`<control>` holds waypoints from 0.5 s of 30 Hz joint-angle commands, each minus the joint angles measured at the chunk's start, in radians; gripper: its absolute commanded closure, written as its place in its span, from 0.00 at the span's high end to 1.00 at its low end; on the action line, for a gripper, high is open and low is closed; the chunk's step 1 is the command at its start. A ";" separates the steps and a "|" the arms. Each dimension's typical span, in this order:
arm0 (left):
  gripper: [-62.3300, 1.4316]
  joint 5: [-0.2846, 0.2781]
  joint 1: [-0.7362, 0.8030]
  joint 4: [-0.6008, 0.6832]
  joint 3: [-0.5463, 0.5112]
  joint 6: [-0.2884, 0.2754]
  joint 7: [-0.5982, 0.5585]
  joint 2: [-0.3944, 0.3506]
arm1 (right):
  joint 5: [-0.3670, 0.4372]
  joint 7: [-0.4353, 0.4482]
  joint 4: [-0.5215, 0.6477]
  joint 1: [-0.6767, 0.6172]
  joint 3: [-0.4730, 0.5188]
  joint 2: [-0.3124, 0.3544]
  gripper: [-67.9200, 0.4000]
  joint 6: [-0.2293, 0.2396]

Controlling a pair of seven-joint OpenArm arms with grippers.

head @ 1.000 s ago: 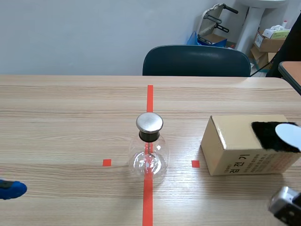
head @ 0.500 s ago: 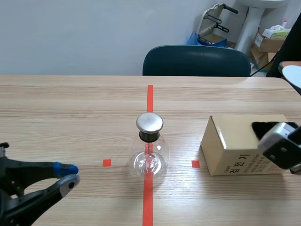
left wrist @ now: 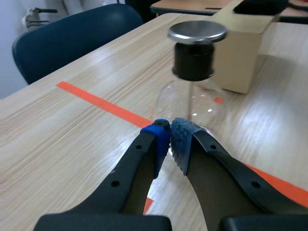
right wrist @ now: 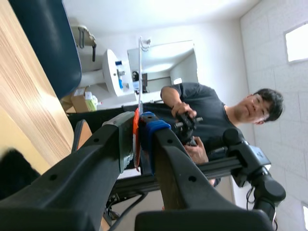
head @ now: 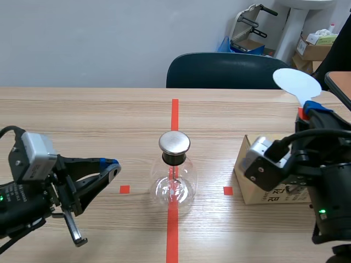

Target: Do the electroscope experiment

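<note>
One electroscope (head: 174, 174), a clear glass flask with a black neck and a round metal cap (head: 174, 142), stands upright at the middle of the table (head: 82, 120). It sits on the single long tape line (head: 174, 112) and between the two small tape squares (head: 124, 189), and nothing touches it. Two arms are present, and both have moved within the last second. The left fingers (head: 112, 163), of which only a blue tip showed at the table's edge a second ago, have reached in low. They now point at the flask from near it, pads (left wrist: 182, 143) together or all but, with nothing between them. The right fingers (head: 313, 106) have risen off the box top and are clamped on the orange-red stem of the one white paddle (head: 296, 82), which is now held high above the box, its disc uppermost. By my reading the paddle has been picked up and is free to be brought to the cap, a step not yet done. One cardboard box (head: 243, 176) stands to the flask's right, well apart from it and largely hidden behind the right arm. One black fur pad (left wrist: 260, 6) lies on top of the box. One dark blue chair (head: 229, 71) stands at the table's far side. One person (right wrist: 202, 110) is seen only past the right fingers (right wrist: 155, 132), standing off from the table.
</note>
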 commanded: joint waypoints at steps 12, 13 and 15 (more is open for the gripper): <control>0.11 0.031 -0.118 -0.248 0.122 0.017 -0.044 0.154 | -0.151 -0.136 -0.017 0.034 -0.162 0.019 0.03 0.000; 0.11 0.031 -0.125 -0.265 0.134 0.019 -0.045 0.163 | -0.160 -0.151 -0.031 0.040 -0.174 0.019 0.03 0.000; 0.10 0.031 -0.138 -0.294 0.153 0.020 -0.045 0.180 | -0.172 -0.173 -0.059 0.053 -0.191 0.019 0.03 0.000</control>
